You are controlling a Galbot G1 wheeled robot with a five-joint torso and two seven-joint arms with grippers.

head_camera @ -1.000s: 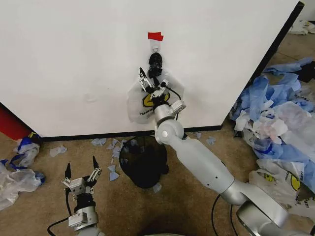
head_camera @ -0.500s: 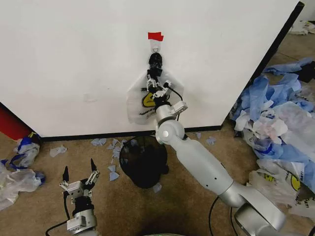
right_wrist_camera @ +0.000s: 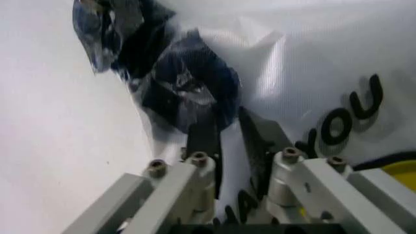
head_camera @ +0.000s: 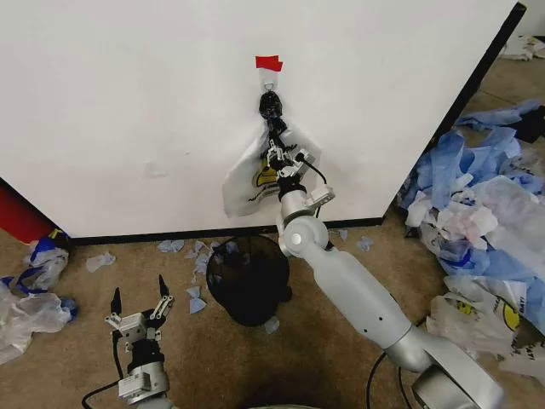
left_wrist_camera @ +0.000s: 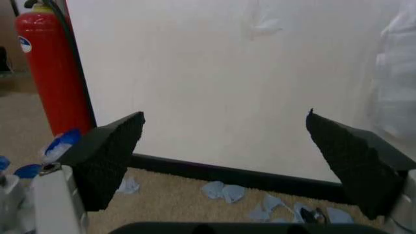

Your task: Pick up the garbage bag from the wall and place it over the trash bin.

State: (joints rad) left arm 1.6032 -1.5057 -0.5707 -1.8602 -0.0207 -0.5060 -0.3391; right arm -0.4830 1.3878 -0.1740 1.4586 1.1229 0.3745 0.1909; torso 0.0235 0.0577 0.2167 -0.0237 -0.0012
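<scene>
The left pincer point(head_camera: 139, 300) hangs low over the carpet, spread and idle. The right pincer point(head_camera: 274, 146) is at the dark neck of the thin white smiley-print garbage bag point(head_camera: 247, 183), nearly clenched, bag not yet freed from the plain white wall point(head_camera: 128, 102). Round black mesh trash bin point(head_camera: 247, 281) waits below; plastic scraps litter the floor.

Thin crinkly translucent plastic garbage bag point(head_camera: 255, 175), black wire-mesh trash bin point(head_camera: 247, 279), smooth matt white wall point(head_camera: 136, 102).
</scene>
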